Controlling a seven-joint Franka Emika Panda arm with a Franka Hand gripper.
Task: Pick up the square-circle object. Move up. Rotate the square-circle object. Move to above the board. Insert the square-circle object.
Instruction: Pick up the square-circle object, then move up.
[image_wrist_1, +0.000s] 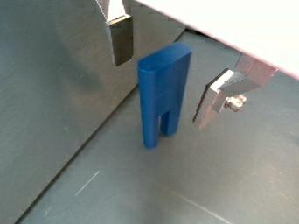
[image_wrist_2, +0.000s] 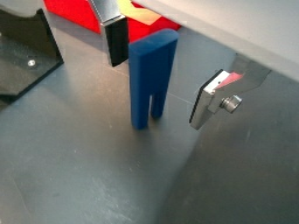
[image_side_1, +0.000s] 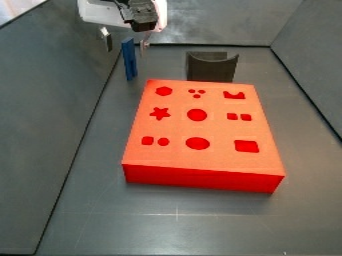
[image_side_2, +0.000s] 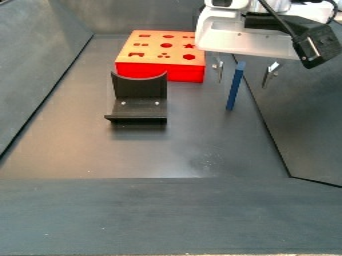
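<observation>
Square-circle object (image_wrist_1: 163, 96) upright on floor (unheld), between wide-open fingers (image_wrist_1: 121, 41), gaps both sides.

In a side view the square-circle object's (image_side_1: 131, 62) top shows below the gripper, fingertips indistinct.

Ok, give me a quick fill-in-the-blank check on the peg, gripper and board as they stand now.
1. The blue peg stands ____ on the floor.
2. The gripper fingers sit either side of the peg, jaws ____.
3. The peg is ____ the red board, not in it.
4. The board's star hole is ____.

Missing: upright; open; beside; empty
</observation>
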